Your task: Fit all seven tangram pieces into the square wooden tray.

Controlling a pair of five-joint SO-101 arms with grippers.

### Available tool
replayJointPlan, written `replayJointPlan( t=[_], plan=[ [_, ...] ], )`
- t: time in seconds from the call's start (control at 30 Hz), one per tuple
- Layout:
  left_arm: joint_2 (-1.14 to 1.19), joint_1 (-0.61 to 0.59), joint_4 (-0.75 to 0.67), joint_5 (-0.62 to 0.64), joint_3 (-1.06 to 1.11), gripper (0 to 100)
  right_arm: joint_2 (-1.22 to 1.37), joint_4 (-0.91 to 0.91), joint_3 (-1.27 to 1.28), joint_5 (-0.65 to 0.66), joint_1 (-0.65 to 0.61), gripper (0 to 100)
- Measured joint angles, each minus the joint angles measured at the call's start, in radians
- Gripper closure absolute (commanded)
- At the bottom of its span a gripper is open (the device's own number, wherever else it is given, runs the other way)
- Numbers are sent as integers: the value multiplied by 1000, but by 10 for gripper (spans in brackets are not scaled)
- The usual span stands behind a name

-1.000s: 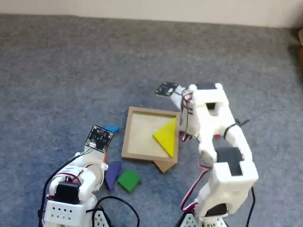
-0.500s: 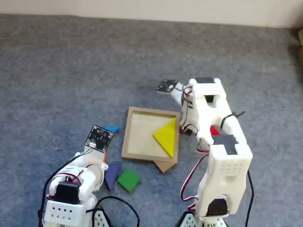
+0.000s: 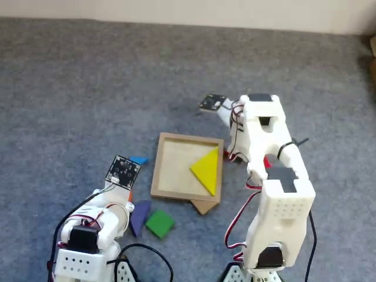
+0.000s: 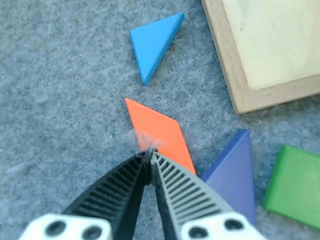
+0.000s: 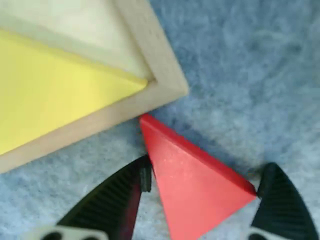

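Yellow triangle [image 3: 207,168] inside wooden tray [image 3: 189,138]

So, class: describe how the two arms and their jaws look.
The left arm and right arm are blocky white plastic with black motors, looped with red, black and white wires. Each wrist carries a black square circuit board. The jaws are black and tapered, the left ones ribbed.

High camera looks down; wrist cameras sit close, both showing tray [image 4: 230,55]
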Motion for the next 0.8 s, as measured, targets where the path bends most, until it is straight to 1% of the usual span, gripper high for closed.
replayJointPlan(
  t=[0.1, 0.27, 0.8],
  plan=[
    [0, 0, 0, 0, 0, 995, 0, 20, -8, 0, 8, 689],
    [0, 0, 0, 0, 0, 995, 0, 26, -5, 2, 14, 599],
    [0, 0, 0, 0, 0, 995, 0, 51, 20, 3, 29, 601]
  ],
)
